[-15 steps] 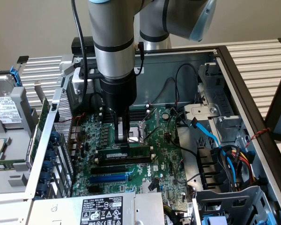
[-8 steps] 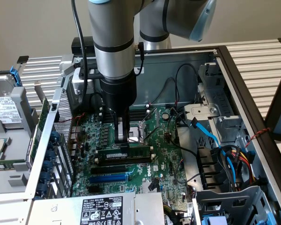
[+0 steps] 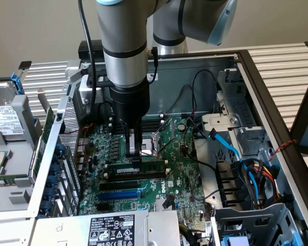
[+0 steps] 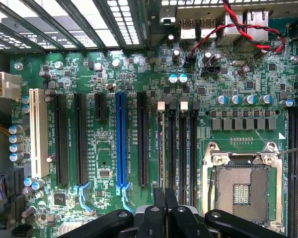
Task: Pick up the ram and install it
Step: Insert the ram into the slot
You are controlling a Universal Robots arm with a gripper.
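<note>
The ram, a narrow green stick with a white label, stands on edge along a black memory slot on the motherboard inside the open case. My gripper reaches straight down onto the stick's top edge near its middle, its fingers shut on it. From the wrist camera the ram appears edge-on in the first of several parallel memory slots, running out from between the black fingers of my gripper.
An empty CPU socket lies beside the memory slots. A blue expansion slot and black slots lie on the other side. Blue and black cables crowd the drive bay. The power supply sits at the front.
</note>
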